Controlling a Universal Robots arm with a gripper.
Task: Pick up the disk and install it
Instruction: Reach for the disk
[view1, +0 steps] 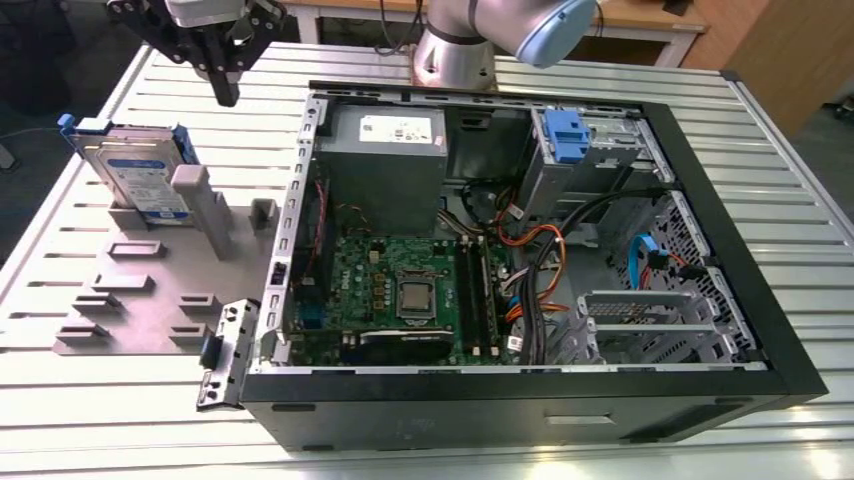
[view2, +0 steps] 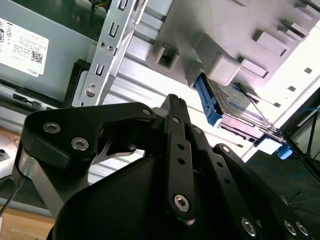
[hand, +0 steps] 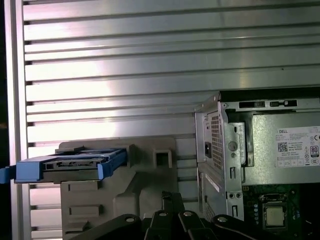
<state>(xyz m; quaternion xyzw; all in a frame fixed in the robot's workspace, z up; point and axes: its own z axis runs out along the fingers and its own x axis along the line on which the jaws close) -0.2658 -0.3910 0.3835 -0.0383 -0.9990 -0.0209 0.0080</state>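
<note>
Silver disk (view1: 134, 178) in the exterior view, blue-and-white label, stands on edge in the grey holder (view1: 147, 300); hand (view1: 224, 88), pinched shut, empty, hovers at its one o'clock. Second wrist view: disk (view2: 235, 107) clear of the fingertips (view2: 172, 102). First wrist view: disk (hand: 70, 165) edge-on, apart.

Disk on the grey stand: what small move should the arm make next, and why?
Probably shift the gripper toward the exterior view's left until it is over the disk, opening on the way. It hangs shut and empty above the table, beside the stand, while the disk stands on edge there, untouched.
</note>
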